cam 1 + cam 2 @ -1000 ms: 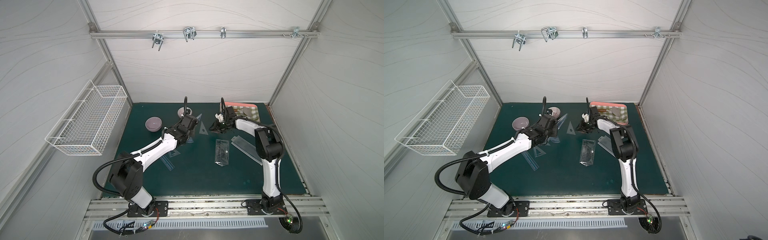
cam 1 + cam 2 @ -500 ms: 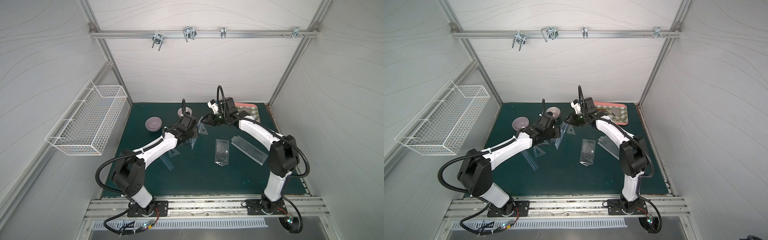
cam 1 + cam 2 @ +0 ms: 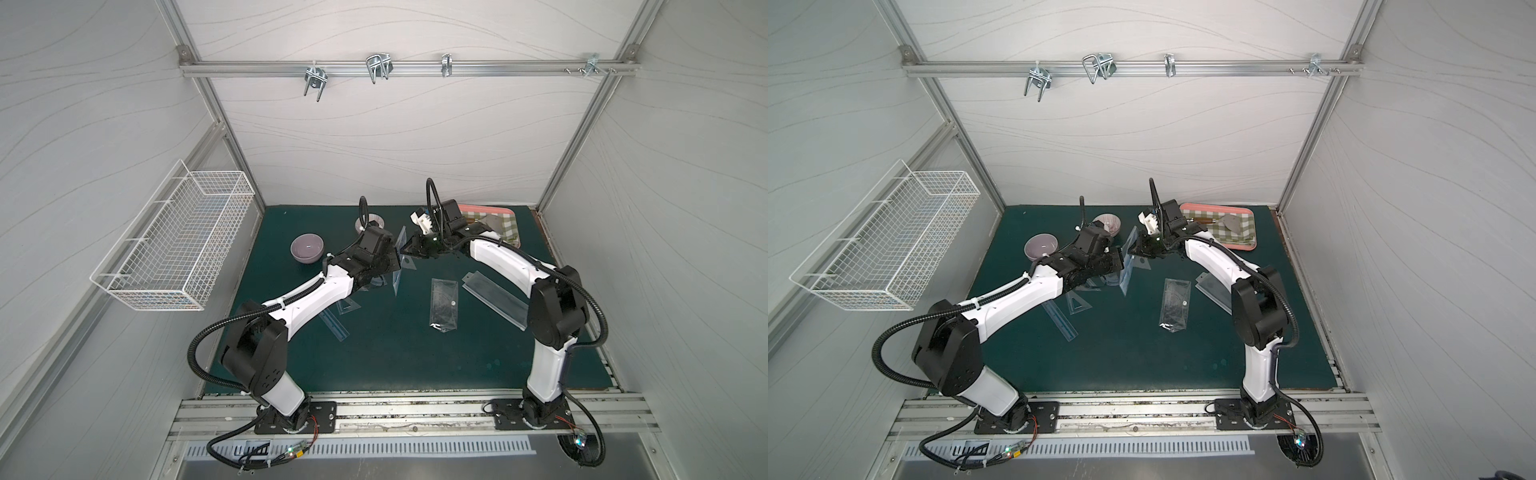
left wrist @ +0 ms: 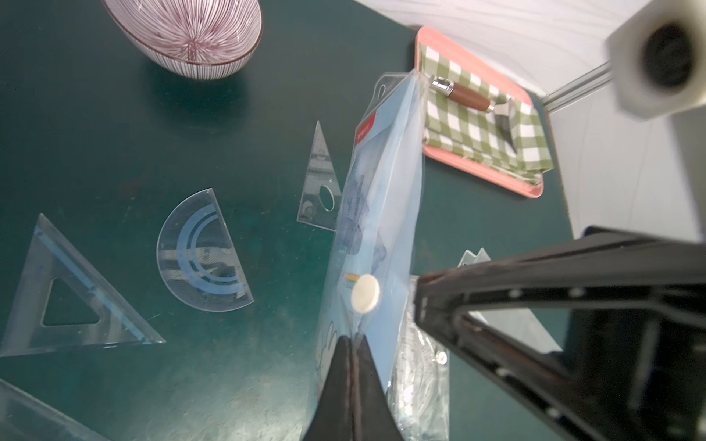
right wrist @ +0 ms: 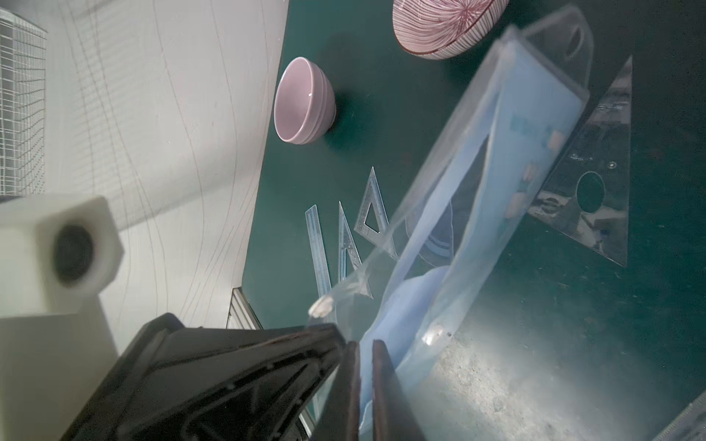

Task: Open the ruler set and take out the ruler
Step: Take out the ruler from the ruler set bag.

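The ruler set (image 3: 398, 266) (image 3: 1126, 270) is a clear pouch with a pale blue card and a white snap, held on edge above the green mat between both arms. My left gripper (image 4: 350, 340) (image 3: 395, 262) is shut on one wall of the pouch (image 4: 382, 191) near the snap. My right gripper (image 5: 365, 343) (image 3: 406, 250) meets it from the opposite side, jaws shut on the other, blue wall (image 5: 496, 172). The pouch mouth gapes slightly between them. I cannot make out a ruler inside it.
Loose on the mat lie a straight ruler (image 3: 332, 324), set squares (image 4: 76, 298) (image 4: 321, 183) and a protractor (image 4: 202, 252). Two other clear pouches (image 3: 444, 303) (image 3: 494, 297) lie right of centre. A lilac bowl (image 3: 307, 248), a striped bowl (image 4: 191, 34) and a pink tray (image 3: 1246, 247) stand at the back.
My right arm has swung over and leftward to the pouch, and its jaws have closed on the pouch's wall. The left gripper has kept its hold with little movement.
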### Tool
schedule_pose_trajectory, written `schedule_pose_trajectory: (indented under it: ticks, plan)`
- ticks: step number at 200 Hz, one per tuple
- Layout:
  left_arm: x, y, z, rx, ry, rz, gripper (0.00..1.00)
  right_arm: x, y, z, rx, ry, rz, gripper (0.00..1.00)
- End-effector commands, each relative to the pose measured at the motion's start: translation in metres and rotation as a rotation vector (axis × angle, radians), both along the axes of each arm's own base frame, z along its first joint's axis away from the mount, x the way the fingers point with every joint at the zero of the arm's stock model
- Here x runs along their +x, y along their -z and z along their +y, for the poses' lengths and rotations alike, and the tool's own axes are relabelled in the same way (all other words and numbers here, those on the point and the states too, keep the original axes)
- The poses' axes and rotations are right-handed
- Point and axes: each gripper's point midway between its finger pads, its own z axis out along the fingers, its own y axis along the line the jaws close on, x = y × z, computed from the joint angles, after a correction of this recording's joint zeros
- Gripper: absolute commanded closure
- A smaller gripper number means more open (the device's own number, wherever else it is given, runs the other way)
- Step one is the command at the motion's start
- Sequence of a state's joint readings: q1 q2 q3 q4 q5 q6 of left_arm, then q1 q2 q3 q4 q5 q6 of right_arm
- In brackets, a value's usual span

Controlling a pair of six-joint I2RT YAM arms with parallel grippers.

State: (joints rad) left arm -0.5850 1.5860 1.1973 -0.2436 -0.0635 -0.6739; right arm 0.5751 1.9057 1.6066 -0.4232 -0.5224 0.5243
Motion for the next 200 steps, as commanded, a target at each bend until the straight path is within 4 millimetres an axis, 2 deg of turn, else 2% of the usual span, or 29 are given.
schedule_pose_trajectory:
  ticks: [1,58,101,128,173,200]
  plan:
    - [0.009,-0.037,-0.007,-0.122,-0.027,-0.097,1.00,-0.006,0.018,-0.001,-0.061,-0.011,0.025,0.89]
    - [0.006,-0.049,-0.015,-0.192,0.019,-0.156,1.00,-0.004,0.031,-0.011,-0.138,0.006,0.027,0.89]
    - [0.001,-0.046,-0.023,-0.232,0.072,-0.180,1.00,0.001,0.036,-0.024,-0.202,0.038,0.014,0.83]
    - [0.001,-0.037,-0.021,-0.226,0.059,-0.172,1.00,0.005,0.040,-0.036,-0.270,0.065,-0.010,0.76]
    - [-0.001,-0.043,-0.030,-0.182,0.082,-0.210,1.00,0.010,0.053,-0.051,-0.374,0.095,-0.023,0.75]
    - [-0.005,-0.047,-0.041,-0.152,0.107,-0.238,1.00,0.010,0.061,-0.050,-0.393,0.086,-0.012,0.75]
